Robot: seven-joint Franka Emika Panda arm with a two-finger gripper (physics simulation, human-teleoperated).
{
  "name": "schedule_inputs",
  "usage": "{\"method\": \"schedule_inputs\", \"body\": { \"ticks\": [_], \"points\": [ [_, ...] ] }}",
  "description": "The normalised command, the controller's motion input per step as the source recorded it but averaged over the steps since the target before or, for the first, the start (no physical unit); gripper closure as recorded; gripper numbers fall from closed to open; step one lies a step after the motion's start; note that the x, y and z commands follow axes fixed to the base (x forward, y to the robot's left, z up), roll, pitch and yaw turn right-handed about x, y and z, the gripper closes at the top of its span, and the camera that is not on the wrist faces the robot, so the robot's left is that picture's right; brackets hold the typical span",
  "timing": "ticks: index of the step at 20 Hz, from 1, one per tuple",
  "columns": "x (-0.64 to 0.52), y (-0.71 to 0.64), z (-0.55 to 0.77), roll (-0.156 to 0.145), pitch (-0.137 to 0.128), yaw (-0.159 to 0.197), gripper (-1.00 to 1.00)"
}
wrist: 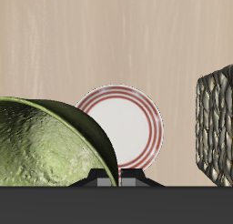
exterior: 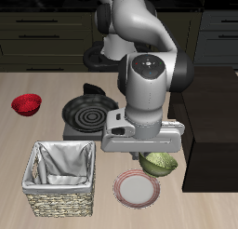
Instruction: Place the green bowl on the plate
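We see the gripper [exterior: 154,154] clamped on the green bowl [exterior: 160,163], held just above the table [exterior: 56,84], beside the plate [exterior: 137,189] near the front edge.

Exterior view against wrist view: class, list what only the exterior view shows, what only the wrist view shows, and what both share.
Only the exterior view shows the red bowl, the black frying pan with its spiral pattern, the robot arm and the dark cabinets behind the table.

Only the wrist view shows the pale speckled inside of the green bowl close up.

Both show the green bowl, the plate, the woven basket and the wooden table.
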Motion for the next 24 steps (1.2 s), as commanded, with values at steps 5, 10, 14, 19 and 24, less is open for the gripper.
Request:
{"method": "schedule_inputs", "body": {
  "ticks": [5,10,14,19,24],
  "points": [
    [0.10,-0.06,-0.18,-0.021,0.023,0.007,1.00],
    [0.01,-0.06,-0.24,-0.027,0.037,0.007,1.00],
    [0.09,-0.07,-0.23,-0.020,0.028,0.015,1.00],
    [0.07,-0.09,-0.19,-0.038,0.030,0.024,1.00],
    [-0.05,0.02,-0.17,-0.023,0.002,0.076,-1.00]
  ]
}}
